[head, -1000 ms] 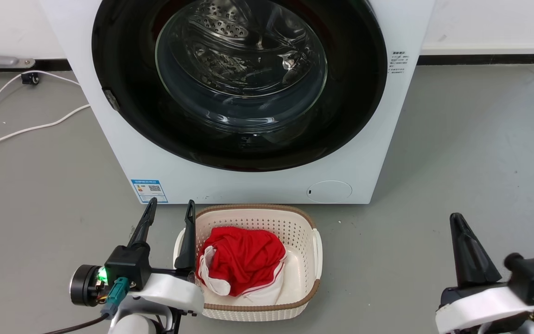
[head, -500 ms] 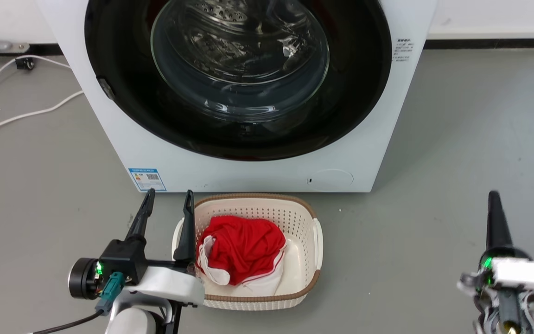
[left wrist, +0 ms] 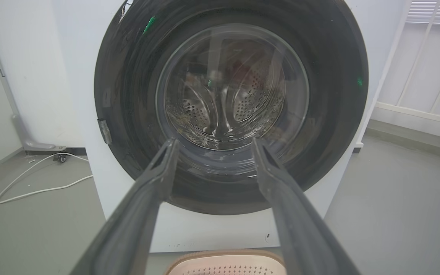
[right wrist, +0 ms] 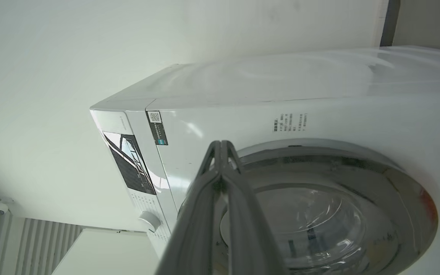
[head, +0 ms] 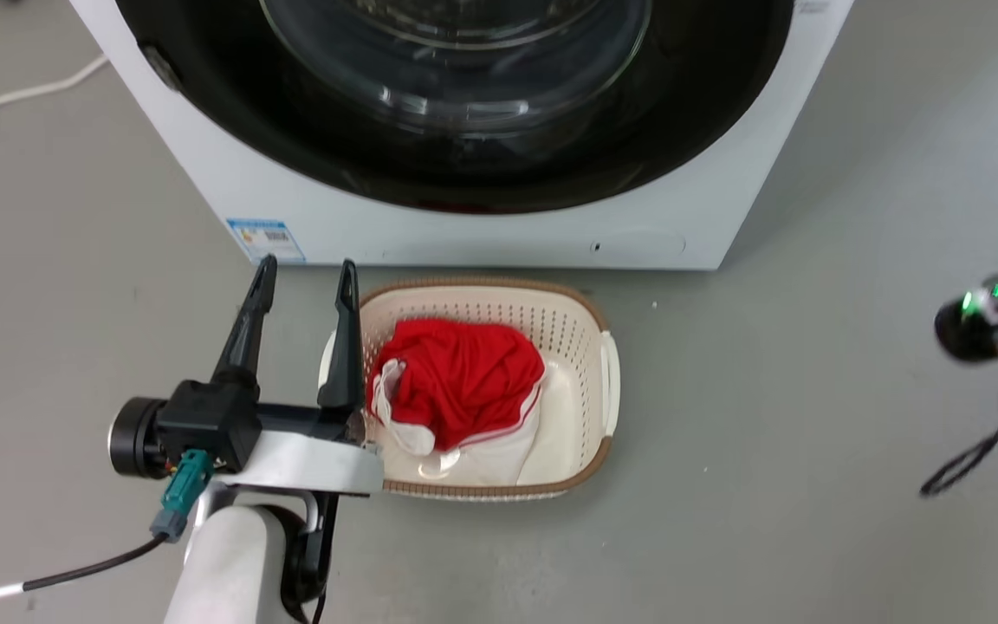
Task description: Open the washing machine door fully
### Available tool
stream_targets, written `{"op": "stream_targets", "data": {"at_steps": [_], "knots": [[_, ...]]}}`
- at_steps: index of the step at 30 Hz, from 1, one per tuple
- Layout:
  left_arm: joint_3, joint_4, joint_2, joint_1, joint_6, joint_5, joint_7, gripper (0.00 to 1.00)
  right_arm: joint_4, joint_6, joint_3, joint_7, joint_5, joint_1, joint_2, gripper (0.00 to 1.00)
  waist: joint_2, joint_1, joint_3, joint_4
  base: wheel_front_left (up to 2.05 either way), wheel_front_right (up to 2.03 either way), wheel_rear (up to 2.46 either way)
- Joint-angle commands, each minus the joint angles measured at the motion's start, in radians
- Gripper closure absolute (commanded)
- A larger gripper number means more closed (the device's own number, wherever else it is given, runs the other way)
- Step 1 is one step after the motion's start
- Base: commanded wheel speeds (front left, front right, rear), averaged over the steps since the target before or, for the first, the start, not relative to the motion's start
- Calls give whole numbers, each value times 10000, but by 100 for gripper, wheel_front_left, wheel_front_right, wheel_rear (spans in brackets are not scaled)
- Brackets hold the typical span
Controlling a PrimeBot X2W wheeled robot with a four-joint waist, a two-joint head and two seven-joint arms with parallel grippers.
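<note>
- Washing machine door (head: 456, 104): top of head view, lies flush on white front of washing machine (head: 499, 238). No gap at rim in either wrist view.
- Judgement: door shut, opening not yet begun, whole task left.
- Left gripper (head: 307, 264): lower left, just beside laundry basket (head: 603, 373). Jaws apart, holding nothing. In left wrist view it points at door glass, well apart from it.
- Right gripper (right wrist: 220, 147): jaws together, holding nothing. Tips seen against white front near door rim, no touch visible.
- Left to do: reach door edge, release catch, swing door wide.
</note>
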Motion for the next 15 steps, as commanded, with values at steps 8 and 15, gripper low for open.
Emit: {"op": "stream_targets", "data": {"at_steps": [8,15], "knots": [[-160,-436,-7,-584,60,-91,-27,0,1294,0,974,1178,-33,-2649,-1365,100,0,-1,1335,397,0,0,0],[-411,-594,-6,-902,75,-217,-27,0,2335,0,2096,1956,-481,-4537,-2185,100,0,-1,1866,602,0,0,0]]}}
